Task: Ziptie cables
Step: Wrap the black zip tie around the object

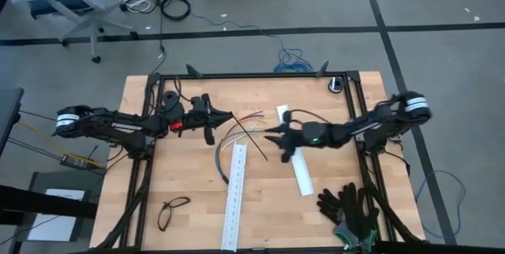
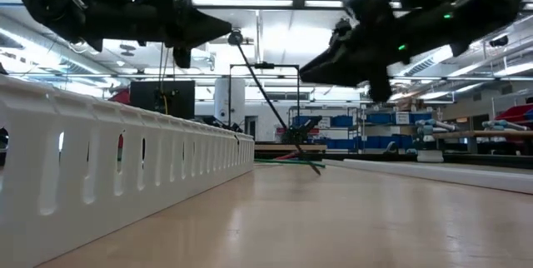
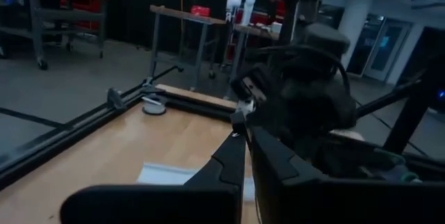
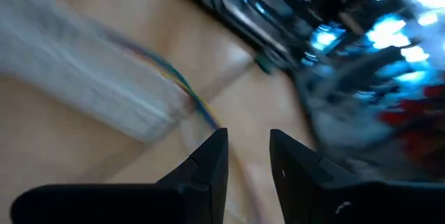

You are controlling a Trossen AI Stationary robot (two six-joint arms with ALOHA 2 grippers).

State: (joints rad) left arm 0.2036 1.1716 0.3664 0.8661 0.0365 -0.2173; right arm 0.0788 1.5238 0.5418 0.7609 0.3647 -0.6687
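Observation:
The cables lie on the table in a curve, their thin coloured wires fanning out toward the far side; the right wrist view shows the cables blurred beside a white rail. A thin black zip tie slants from my left gripper down across the cables. My left gripper is shut on it, raised above the table left of the cables. My right gripper hovers open just right of the cables, its fingers apart and touching nothing. My left gripper pinches the zip tie's upper end between the free ends of its two fingers, coming level from the table's left. The tie hangs slanting below the fingers, and its lower end rests on the table by the cables.
One long white perforated rail lies near the middle of the table, and a second rail lies under my right arm. Black gloves sit at the near right, glasses at the near left, and a small ring at the far right corner.

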